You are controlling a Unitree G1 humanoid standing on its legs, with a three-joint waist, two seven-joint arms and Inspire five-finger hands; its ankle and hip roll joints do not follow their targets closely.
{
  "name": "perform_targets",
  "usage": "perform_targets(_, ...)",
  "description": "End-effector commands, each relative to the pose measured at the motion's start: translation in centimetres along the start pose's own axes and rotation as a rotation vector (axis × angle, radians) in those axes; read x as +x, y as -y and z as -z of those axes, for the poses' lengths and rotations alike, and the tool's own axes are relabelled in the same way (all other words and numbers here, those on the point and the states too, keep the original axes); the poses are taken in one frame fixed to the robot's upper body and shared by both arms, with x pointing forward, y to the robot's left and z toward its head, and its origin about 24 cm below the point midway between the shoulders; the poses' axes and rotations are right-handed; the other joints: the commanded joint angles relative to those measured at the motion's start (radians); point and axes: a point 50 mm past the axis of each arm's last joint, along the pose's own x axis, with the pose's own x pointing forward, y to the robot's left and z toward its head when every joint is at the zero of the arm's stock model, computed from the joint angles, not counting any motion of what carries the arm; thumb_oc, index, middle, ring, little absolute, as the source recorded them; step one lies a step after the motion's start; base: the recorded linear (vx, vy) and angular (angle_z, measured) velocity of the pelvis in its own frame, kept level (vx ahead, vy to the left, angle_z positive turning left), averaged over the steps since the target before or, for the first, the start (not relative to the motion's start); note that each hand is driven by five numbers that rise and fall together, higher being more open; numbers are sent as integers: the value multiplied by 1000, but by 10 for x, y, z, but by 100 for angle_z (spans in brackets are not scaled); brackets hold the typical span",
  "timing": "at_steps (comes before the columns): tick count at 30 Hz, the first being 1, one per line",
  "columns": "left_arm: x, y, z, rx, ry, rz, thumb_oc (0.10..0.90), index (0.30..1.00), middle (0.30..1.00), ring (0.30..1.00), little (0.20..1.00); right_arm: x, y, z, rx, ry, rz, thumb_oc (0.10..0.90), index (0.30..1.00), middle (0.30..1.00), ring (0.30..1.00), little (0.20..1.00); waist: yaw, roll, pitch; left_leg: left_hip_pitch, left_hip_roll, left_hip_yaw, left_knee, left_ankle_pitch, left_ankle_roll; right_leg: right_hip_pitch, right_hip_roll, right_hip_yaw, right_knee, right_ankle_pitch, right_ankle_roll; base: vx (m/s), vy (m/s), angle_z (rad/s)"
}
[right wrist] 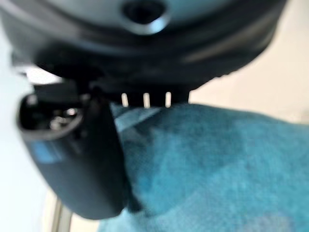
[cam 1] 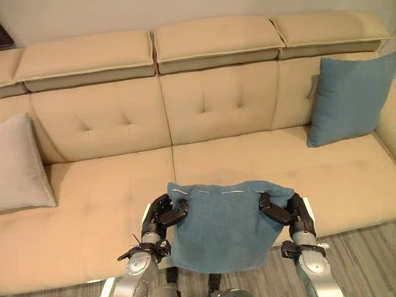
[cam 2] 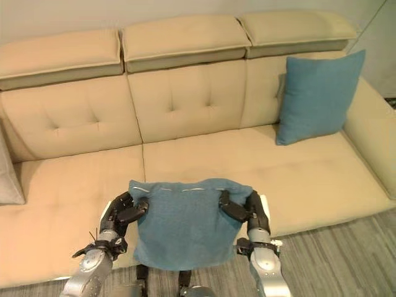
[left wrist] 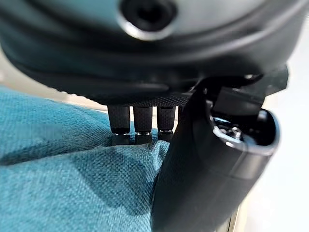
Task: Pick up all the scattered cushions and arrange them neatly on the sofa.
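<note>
Between the two hands, in front of the sofa's front edge, a teal cushion is held up so that its upper edge overlaps the seat and its lower part hangs down towards the floor. The cushion's left upper corner is gripped by the left hand, whose thumb is laid over the near face of the fabric while the fingers are curled into the cloth behind, as is seen in the left wrist view. The right upper corner is pinched in the same manner by the right hand; in the right wrist view the thumb is pressed onto the teal cloth and the fingers are closed behind its edge. The cushion is thus carried by both hands at once, slightly slack in the middle, with a pale seam line visible along its top.

Behind it, the beige sofa is spread across the view, with tufted back panels and four raised headrest sections. A second teal cushion is propped upright against the back at the sofa's right end, well apart from the held one. A grey cushion is leaned at the left end. Grey wood-look flooring is seen to the lower right.
</note>
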Motion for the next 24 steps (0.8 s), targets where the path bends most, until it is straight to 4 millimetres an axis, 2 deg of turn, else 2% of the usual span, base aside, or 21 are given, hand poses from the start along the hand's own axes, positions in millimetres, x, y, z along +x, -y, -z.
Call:
perform_targets(1,10,26,-69,-6,345,172,400,300,300,300,300,13,-12,-70,124,363,-22,400,300,300,300,300,21,-49,-118,61,-49,20,11,-108,1,53,-114,79,58,-76,144,168,146,7)
perform_targets(5,10,25,-77,11,381,170,400,300,300,300,300,15,-17,-76,126,383,-42,400,300,300,300,300,31,-52,-133,93,-55,31,-29,-104,8,61,-120,81,47,-68,154,73,73,11)
perform_targets(7,11,28,-94,12,458,163,400,300,300,300,300,22,-26,-94,121,456,-74,400,300,300,300,300,46,-54,-144,104,-61,33,-49,-107,12,65,-122,79,22,-54,163,39,65,5)
perform_targets(10,13,30,-107,5,514,155,400,300,300,300,300,26,-31,-106,118,499,-86,400,300,300,300,300,55,-56,-147,101,-63,31,-49,-109,11,66,-121,77,6,-44,166,7,16,1)
perform_targets(12,15,36,-127,-5,601,163,400,300,300,300,300,32,-38,-124,111,565,-107,400,300,300,300,300,67,-59,-155,95,-60,30,-49,-109,6,65,-122,70,-9,-38,168,0,0,0)
perform_targets(13,15,36,-127,-5,601,163,400,300,300,300,300,32,-38,-124,111,565,-107,400,300,300,300,300,67,-59,-155,95,-60,30,-49,-109,6,65,-122,70,-9,-38,168,0,0,0)
perform_targets(14,16,43,-142,-4,666,179,400,300,300,300,300,36,-42,-136,108,606,-119,400,300,300,300,300,73,-61,-160,91,-58,26,-49,-107,0,65,-124,62,-9,-41,169,7,-1,4)
perform_targets(15,17,43,-143,-4,668,179,400,300,300,300,300,36,-42,-137,109,608,-119,400,300,300,300,300,72,-61,-158,91,-59,25,-49,-106,-1,65,-124,61,-9,-42,169,13,1,4)
perform_targets(19,23,57,-175,32,793,189,400,300,300,300,300,45,-49,-164,107,694,-139,400,300,300,300,300,77,-60,-162,94,-56,21,-49,-107,-9,68,-126,49,-9,-43,171,21,2,5)
perform_targets(20,27,63,-189,50,849,180,400,300,300,300,300,49,-54,-178,114,735,-144,400,300,300,300,300,80,-58,-160,97,-55,21,-49,-107,-12,69,-127,45,-9,-44,174,11,2,3)
perform_targets(21,27,64,-190,51,851,179,400,300,300,300,300,49,-54,-179,115,737,-144,400,300,300,300,300,80,-58,-157,97,-55,21,-49,-107,-12,69,-127,45,-9,-44,174,0,0,0)
perform_targets(24,35,75,-214,83,934,156,400,300,300,300,300,57,-62,-204,111,810,-129,400,300,300,300,300,84,-51,-156,94,-51,22,-49,-105,-19,62,-129,37,-9,-42,180,0,0,0)
